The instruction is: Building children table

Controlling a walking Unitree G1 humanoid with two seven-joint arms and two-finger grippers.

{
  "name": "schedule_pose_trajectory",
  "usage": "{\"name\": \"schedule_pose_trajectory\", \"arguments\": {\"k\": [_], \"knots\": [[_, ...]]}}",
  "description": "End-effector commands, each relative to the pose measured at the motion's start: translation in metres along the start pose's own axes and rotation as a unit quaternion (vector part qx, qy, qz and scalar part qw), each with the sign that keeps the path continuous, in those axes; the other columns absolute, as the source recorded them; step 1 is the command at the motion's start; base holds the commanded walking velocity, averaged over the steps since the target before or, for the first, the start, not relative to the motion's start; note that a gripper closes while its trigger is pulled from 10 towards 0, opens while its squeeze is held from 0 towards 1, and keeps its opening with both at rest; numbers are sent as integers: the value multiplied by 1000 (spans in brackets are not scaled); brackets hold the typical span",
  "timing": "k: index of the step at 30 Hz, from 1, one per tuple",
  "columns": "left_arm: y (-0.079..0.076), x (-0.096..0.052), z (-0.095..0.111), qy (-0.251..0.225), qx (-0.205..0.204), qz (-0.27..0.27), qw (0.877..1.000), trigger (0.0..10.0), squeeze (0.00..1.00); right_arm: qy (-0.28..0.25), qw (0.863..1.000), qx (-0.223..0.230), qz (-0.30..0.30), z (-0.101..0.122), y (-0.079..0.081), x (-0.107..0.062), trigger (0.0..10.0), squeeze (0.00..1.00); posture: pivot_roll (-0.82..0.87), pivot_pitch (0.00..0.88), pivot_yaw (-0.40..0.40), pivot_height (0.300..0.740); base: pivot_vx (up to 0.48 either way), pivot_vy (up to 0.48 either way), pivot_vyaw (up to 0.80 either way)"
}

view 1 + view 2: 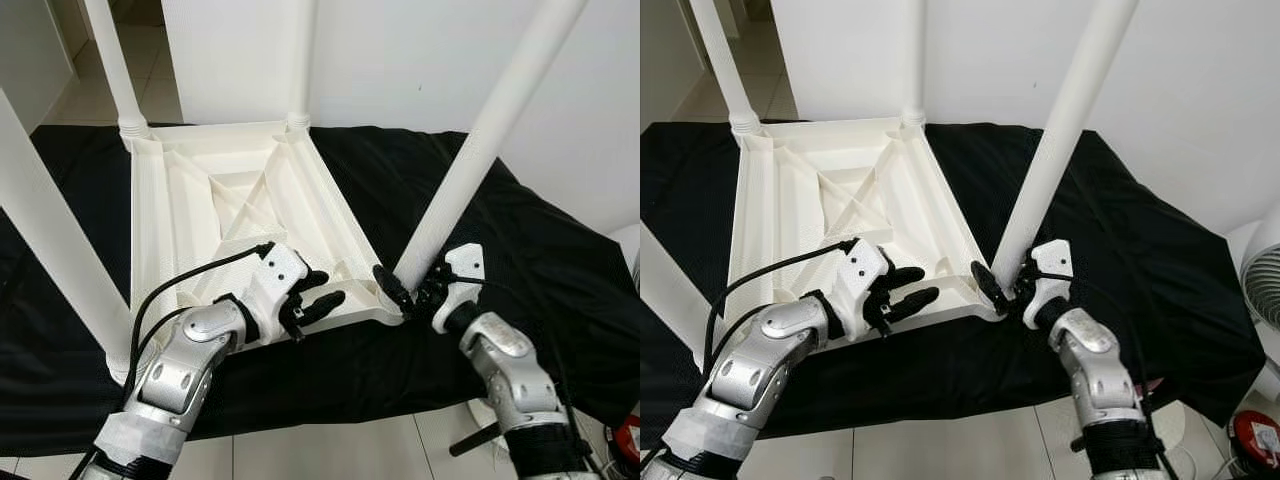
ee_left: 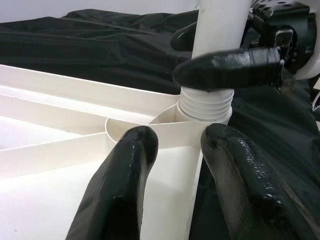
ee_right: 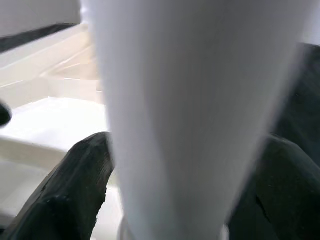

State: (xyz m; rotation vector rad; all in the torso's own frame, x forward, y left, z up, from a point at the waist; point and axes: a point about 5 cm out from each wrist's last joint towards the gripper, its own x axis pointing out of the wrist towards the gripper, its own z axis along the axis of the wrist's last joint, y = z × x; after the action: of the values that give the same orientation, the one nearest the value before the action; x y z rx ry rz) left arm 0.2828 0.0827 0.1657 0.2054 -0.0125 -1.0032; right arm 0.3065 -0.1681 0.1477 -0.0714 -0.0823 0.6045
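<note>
The right gripper (image 1: 408,296) is clenched round the base of a white table leg (image 1: 478,152), one black finger on each side of the tube just above its threaded end, as the right wrist view confirms with dark fingers flanking the pale shaft. The left gripper (image 1: 318,301) hovers with its two fingers spread and holding nothing, held over the near rim of the upturned white tabletop (image 1: 190,215), just beside the corner socket (image 2: 150,131) where that leg enters. The step in hand looks to be seating the fourth leg: in the left wrist view the ribbed thread (image 2: 206,102) stands above the socket lip, so the leg is probably not yet fully home. The next move likely calls for turning the leg about its own length while the left gripper steadies the tabletop. The leg's long axis rises from the near right corner and leans away to the robot's right, less upright than the other three legs at their corners. The tabletop lies underside up on a black cloth (image 1: 520,250).
</note>
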Motion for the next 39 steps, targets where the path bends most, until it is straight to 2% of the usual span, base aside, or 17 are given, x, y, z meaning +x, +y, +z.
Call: {"name": "schedule_pose_trajectory", "arguments": {"k": [1,7,8,9,10,11,12,19,26,27,30,31,33,35,37,38,39], "knots": [[-2,2,-2,0,-7,0,1000,10000,0,27,999,-31,32,-7,2,3,10000,0,32,19,-58,740,0,0,0],[-7,2,-4,2,-13,-12,1000,10000,0,26,997,-41,58,-7,3,10,10000,0,36,11,-58,740,0,0,0],[-11,0,-6,6,-13,-26,1000,10000,0,33,996,-40,77,-11,6,13,6118,0,41,5,-61,740,0,0,0],[-11,0,-6,6,-13,-26,1000,10000,0,33,996,-40,77,-11,6,13,6118,0,41,5,-61,740,0,0,0],[-13,0,-7,8,-13,-31,999,10000,0,37,995,-41,83,-13,6,13,3608,0,43,4,-62,740,0,0,0],[-13,0,-7,8,-13,-31,999,10000,0,37,995,-41,83,-13,6,13,3608,0,43,4,-62,740,0,0,0],[-15,1,-7,9,-12,-35,999,10000,0,39,994,-41,89,-16,6,12,0,0,49,0,-66,740,0,0,0],[-21,3,-10,12,-14,-44,999,10000,0,42,995,-34,88,-23,5,7,0,0,48,0,-71,740,0,0,0],[-20,3,-11,12,-14,-42,999,10000,0,27,999,-5,44,-25,7,4,0,0,48,0,-77,740,0,0,0],[-20,3,-11,12,-15,-43,999,10000,0,29,999,-5,22,-26,8,4,2000,0,47,0,-78,740,0,0,0],[-21,3,-11,12,-15,-43,999,10000,0,32,999,-6,6,-27,9,4,2000,0,45,0,-77,740,0,0,0],[-21,3,-11,12,-15,-43,999,10000,0,37,999,-4,-18,-28,11,5,10000,0,45,0,-77,740,0,0,0],[-21,3,-11,12,-16,-43,999,10000,0,42,998,-1,-55,-30,12,7,10000,0,44,0,-76,740,0,0,0],[-21,3,-11,12,-16,-43,999,10000,0,42,998,-1,-55,-30,12,7,10000,0,44,0,-76,740,0,0,0],[-20,3,-11,13,-14,-39,999,10000,0,45,990,18,-135,-30,17,10,10000,0,43,0,-75,740,0,0,0],[-20,3,-11,13,-14,-39,999,10000,0,45,990,18,-135,-30,17,10,10000,0,43,0,-75,740,0,0,0],[-19,3,-11,13,-14,-37,999,10000,0,46,980,31,-189,-30,21,12,10000,0,41,0,-73,740,0,0,0]]}}
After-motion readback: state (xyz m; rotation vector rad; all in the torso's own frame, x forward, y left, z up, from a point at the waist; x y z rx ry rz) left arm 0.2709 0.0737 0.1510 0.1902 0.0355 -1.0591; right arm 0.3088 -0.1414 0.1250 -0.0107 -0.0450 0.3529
